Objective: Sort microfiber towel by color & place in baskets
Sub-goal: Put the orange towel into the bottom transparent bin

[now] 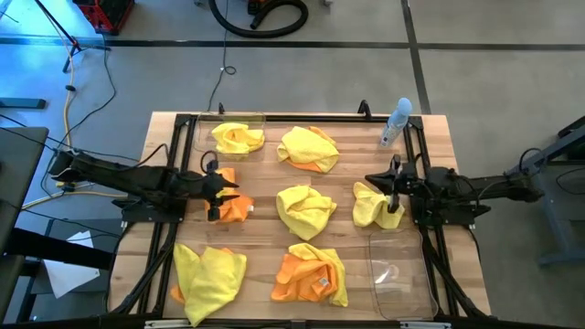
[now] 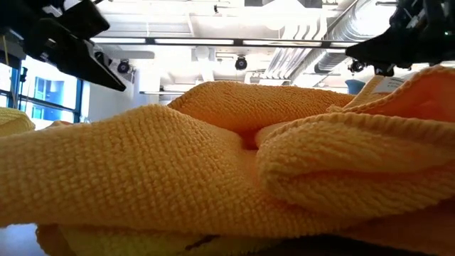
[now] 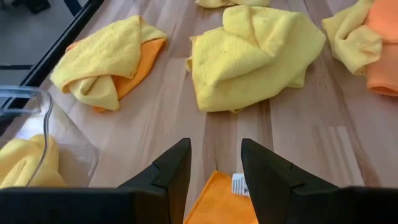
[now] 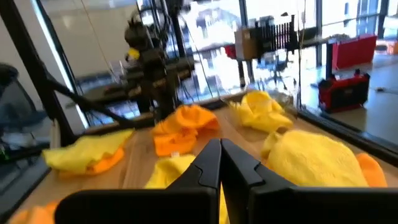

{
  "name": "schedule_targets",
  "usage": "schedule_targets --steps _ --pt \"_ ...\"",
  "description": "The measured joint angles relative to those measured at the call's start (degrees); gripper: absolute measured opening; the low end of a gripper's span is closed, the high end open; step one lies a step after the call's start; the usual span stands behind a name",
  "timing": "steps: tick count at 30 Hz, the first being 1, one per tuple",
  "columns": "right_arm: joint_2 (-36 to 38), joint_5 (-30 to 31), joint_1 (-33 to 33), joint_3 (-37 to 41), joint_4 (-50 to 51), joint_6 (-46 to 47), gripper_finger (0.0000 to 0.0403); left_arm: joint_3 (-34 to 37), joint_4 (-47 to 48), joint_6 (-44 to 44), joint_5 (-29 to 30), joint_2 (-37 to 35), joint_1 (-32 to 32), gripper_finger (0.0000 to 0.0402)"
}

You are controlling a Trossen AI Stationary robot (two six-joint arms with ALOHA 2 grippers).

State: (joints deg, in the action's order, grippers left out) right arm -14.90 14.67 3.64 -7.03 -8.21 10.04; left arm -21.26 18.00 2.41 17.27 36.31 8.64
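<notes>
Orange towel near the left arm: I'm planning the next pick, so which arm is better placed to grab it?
Left. The left hand hangs open right over the orange towel. The right hand sits far off on the other side, shut, at a yellow towel.

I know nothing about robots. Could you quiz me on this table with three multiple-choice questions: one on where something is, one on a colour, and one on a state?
1. Where is the spray bottle?
A. in a basket
B. on the table, right arm's side
C. in a gripper

2. What colour is the towel at the left gripper?
A. orange
B. yellow
C. blue

3. How are the left gripper's fingers?
A. shut on a towel
B. shut on nothing
C. open

Answers:
1. B: the spray bottle stands on bare wood near that corner.
2. A: the orange towel lies right below the left gripper.
3. C: the left wrist view shows a clear gap between the fingers.
</notes>
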Motion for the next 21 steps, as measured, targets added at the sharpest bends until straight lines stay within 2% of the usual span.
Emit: schedule_targets --steps 6,11,15,21 --pt "-18.11 1.91 0.47 -11.20 0.86 -1.63 0.0000 2.93 0.50 1.32 -2.16 -5.68 0.00 0.0129" --pt "-34.41 3.36 2.26 -25.46 5.75 -4.00 0.0000 2.94 1.07 -2.38 -2.20 -8.13 0.00 0.0129" --pt "-46.32 6.59 4.82 -38.78 17.86 -0.64 0.0000 2.94 0.38 -4.57 -2.19 -9.67 0.00 0.0129" --pt "-62.58 9.34 10.02 -58.79 38.44 13.31 0.0000 2.94 0.02 -5.64 -2.17 -10.55 0.00 0.0129"
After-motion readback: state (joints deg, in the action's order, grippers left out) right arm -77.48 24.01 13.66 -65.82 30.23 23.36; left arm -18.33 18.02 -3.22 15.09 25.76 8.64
